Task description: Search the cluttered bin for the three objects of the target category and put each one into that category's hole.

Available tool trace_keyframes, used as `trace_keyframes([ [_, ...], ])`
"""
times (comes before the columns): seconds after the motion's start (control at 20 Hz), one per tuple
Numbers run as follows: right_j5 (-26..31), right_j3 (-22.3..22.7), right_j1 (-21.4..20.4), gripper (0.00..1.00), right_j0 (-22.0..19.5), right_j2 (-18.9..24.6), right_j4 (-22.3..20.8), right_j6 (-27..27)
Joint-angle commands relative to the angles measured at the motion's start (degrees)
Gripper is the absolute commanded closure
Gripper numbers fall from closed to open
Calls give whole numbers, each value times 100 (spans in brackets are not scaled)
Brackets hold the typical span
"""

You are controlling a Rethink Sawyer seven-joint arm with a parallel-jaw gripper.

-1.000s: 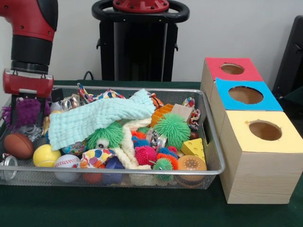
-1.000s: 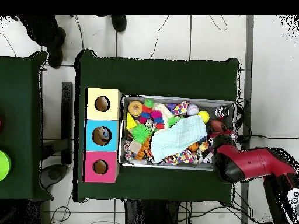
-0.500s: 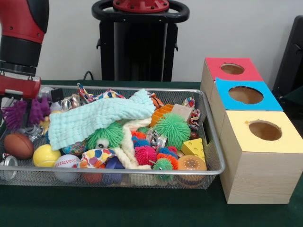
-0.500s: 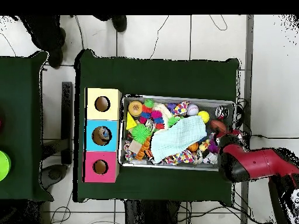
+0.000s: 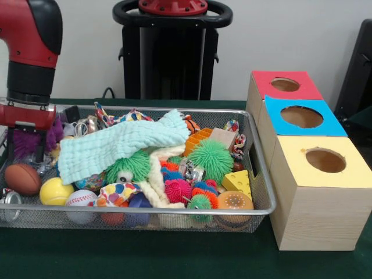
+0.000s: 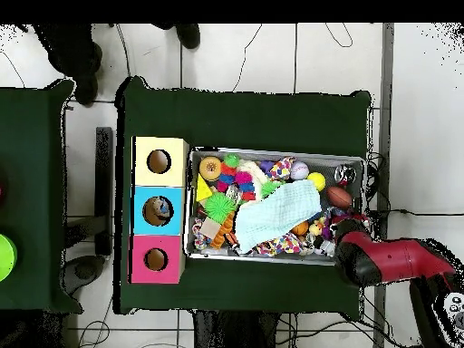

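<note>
At the bin's left end in the front view, my gripper (image 5: pixel 26 152) hangs from the red and black arm (image 5: pixel 32 52), open at a purple spiky ball (image 5: pixel 30 138) in the clutter. From overhead the arm (image 6: pixel 385 261) covers the gripper at the bin's lower right corner. Other spiky balls lie in the wire bin (image 5: pixel 174 109): a large green one (image 5: pixel 211 158), a pink one (image 5: pixel 178 190) and a green one with eyes (image 5: pixel 131 167). To the right stand three boxes with round holes: red (image 5: pixel 285 86), blue (image 5: pixel 301 116) and yellow (image 5: pixel 325 160).
A pale green cloth (image 5: pixel 119 145) drapes over the middle of the pile. A brown football (image 5: pixel 22 179), a yellow ball (image 5: pixel 56 190) and a baseball (image 5: pixel 81 200) lie below the gripper. A cheese wedge (image 5: pixel 237 181) and a toy burger (image 5: pixel 235 203) sit near the right wall.
The gripper has come down to the purple spiky ball in the clutter and shifted a little along the bin's end. In the overhead view the football now shows uncovered.
</note>
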Motion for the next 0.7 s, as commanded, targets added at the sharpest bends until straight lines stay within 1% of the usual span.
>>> trace_keyframes([
  [0.05,1030,169,333,0,213,-401,633,413],
  [0.1,1115,303,261,0,270,-427,809,468],
  [0.15,1136,375,216,0,322,-470,896,504],
  [0.2,1130,500,116,0,436,-560,1043,630],
  [0.4,1190,628,-64,0,899,-1021,1358,917],
  [0.5,1259,668,-93,0,1046,-1200,1541,994],
  [0.65,1323,764,-182,0,1203,-1364,1839,1048],
  [0.7,1260,844,-229,0,1200,-1324,1995,1076],
])
